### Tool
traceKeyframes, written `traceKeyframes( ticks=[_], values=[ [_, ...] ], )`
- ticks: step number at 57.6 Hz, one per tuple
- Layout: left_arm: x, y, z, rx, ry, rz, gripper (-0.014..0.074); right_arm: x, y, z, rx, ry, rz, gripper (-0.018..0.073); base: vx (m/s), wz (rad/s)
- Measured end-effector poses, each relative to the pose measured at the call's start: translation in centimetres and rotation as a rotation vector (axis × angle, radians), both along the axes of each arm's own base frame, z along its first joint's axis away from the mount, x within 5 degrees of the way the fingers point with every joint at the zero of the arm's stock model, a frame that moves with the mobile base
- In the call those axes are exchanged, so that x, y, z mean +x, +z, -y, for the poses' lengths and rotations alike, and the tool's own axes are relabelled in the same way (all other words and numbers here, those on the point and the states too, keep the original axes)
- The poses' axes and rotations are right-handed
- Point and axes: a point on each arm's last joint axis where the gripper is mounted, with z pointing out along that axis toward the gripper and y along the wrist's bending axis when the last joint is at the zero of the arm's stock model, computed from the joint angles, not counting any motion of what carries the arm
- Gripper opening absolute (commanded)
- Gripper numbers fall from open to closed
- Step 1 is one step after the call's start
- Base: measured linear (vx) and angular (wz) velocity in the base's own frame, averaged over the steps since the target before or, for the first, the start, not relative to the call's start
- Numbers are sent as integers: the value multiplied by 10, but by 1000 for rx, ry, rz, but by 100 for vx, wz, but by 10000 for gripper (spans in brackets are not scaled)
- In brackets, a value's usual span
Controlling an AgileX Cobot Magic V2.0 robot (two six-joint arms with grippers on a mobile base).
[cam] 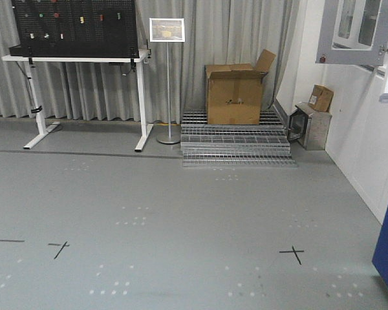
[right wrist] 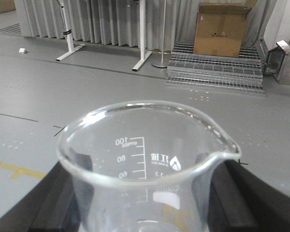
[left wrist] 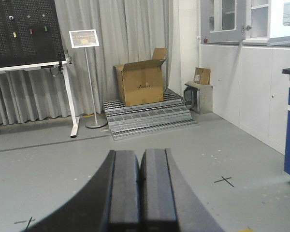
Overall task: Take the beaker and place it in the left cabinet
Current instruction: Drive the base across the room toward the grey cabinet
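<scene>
**Glass gripped, cabinet shelves in sight**

Clear beaker point(right wrist: 150, 164) upright between dark pads point(right wrist: 244, 198) of right gripper point(right wrist: 147, 200) — clamped on the wall below the flared rim, spout beside one pad, seemingly empty. Left gripper point(left wrist: 140, 186) clenched on nothing, pointing over grey floor point(cam: 181, 213) toward box point(cam: 235, 93) on grates point(cam: 236, 145).

Judged as carry stage: picked, not placed. Grey-framed wall cabinet point(cam: 352, 32) high at right in front view; cannot tell whether the target, shelves visible.

For the carry: hold level, add no squeeze on thin glass, turn slowly. Bring base in above the shelf and clear of any door edge, then set down flat before letting go. Main risk — slip on smooth glass if tilted.
</scene>
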Motion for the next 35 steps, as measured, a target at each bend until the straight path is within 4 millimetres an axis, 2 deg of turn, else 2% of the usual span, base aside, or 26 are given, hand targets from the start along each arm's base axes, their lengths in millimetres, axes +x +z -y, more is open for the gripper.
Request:
traceKeyframes(
  ticks=[35],
  values=[
    [0, 0, 0, 0, 0, 0, 1, 0, 0, 0, 0, 0, 0, -4, 65, -2]
  ],
)
